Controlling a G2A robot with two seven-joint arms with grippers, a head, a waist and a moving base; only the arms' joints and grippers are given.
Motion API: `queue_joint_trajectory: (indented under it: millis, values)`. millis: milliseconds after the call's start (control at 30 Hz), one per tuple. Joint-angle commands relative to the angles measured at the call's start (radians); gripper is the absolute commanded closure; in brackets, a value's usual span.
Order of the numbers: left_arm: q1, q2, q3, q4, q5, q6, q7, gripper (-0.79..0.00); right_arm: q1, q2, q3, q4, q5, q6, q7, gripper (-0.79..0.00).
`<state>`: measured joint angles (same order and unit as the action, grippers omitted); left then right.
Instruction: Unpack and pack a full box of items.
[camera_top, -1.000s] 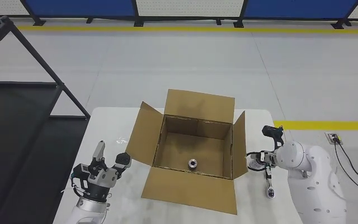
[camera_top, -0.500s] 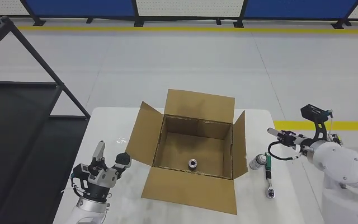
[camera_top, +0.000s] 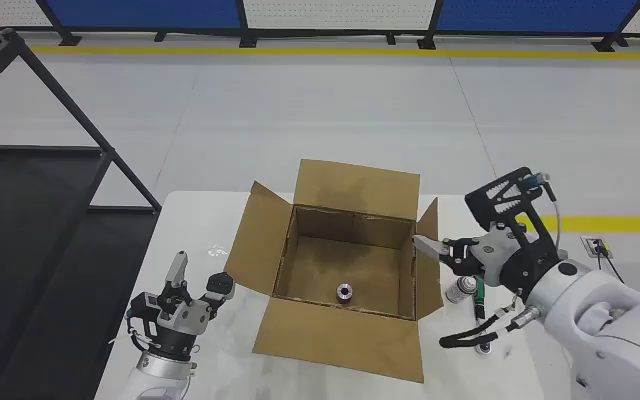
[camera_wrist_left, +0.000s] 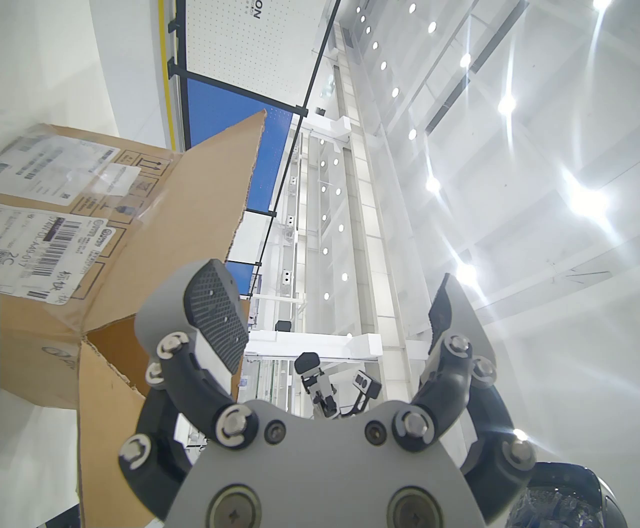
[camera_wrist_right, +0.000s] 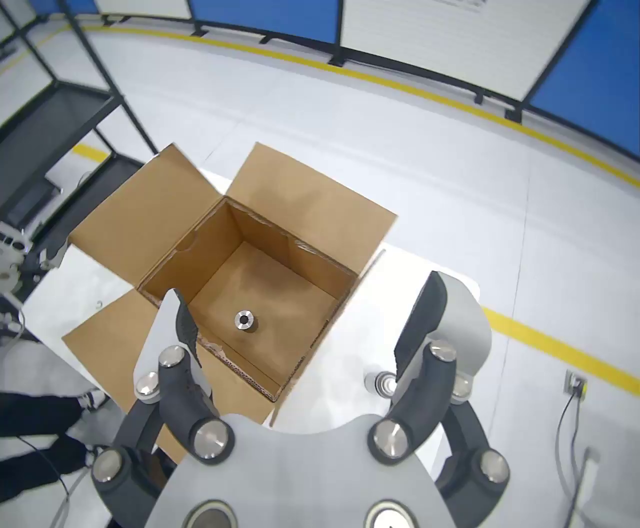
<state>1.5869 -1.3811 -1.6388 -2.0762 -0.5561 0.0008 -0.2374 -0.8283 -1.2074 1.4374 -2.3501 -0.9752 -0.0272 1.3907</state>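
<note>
An open cardboard box (camera_top: 330, 340) stands mid-table with its flaps spread out. On its floor lies one small metal cylinder (camera_top: 344, 292), also seen from above (camera_wrist_right: 245, 320). My right gripper (camera_top: 440, 255) hangs over the box's right flap. It is open and holds nothing (camera_wrist_right: 303, 292). A small metal canister (camera_top: 460, 290) and a ratchet wrench (camera_top: 484, 345) lie on the table right of the box. My left gripper (camera_top: 198, 277) sits left of the box, pointing upward. It is open and empty (camera_wrist_left: 330, 287), with a box flap (camera_wrist_left: 125, 225) beside it.
The white table (camera_top: 210, 230) has bare room left of the box and along its right edge. A black metal rack (camera_top: 60, 200) stands off the table's left side. Beyond the table is open grey floor with yellow lines.
My right arm drew away from the canister and ratchet to the right, then swung back in over the box's right flap. The left arm has kept still.
</note>
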Motion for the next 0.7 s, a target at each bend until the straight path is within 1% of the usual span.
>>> queue_joint_trajectory:
  millis: [0,33,100,167,233,333,367,467,500,667]
  values:
    - [0.000,0.000,0.000,0.000,0.000,0.000,0.000,-0.785,0.049,-0.003,-0.104,0.003,-0.017,-0.004,0.038,-0.785]
    - [0.000,0.000,0.000,0.000,0.000,0.000,0.000,-0.785,0.072,-0.004,-0.143,0.014,-0.039,0.007,0.057,-0.785]
    - [0.000,0.000,0.000,0.000,0.000,0.000,0.000,-0.785,0.126,-0.009,-0.245,0.059,-0.097,-0.008,0.097,-0.785]
    - [0.000,0.000,0.000,0.000,0.000,0.000,0.000,-0.785,0.180,-0.020,-0.346,0.142,-0.113,0.006,0.119,-0.785]
    - [0.000,0.000,0.000,0.000,0.000,0.000,0.000,-0.785,0.240,-0.034,-0.434,0.244,-0.139,0.040,0.145,-0.785]
    - [0.000,0.000,0.000,0.000,0.000,0.000,0.000,-0.785,0.314,-0.062,-0.538,0.404,-0.113,0.129,0.145,-0.785]
    - [0.000,0.000,0.000,0.000,0.000,0.000,0.000,-0.785,0.339,-0.072,-0.561,0.459,-0.093,0.162,0.145,-0.785]
    - [0.000,0.000,0.000,0.000,0.000,0.000,0.000,-0.785,0.407,-0.098,-0.641,0.602,-0.123,0.257,0.145,-0.785]
    - [0.000,0.000,0.000,0.000,0.000,0.000,0.000,-0.785,0.423,-0.107,-0.663,0.638,-0.107,0.268,0.145,-0.785]
    - [0.000,0.000,0.000,0.000,0.000,0.000,0.000,-0.785,0.423,-0.107,-0.663,0.638,-0.107,0.268,0.145,-0.785]
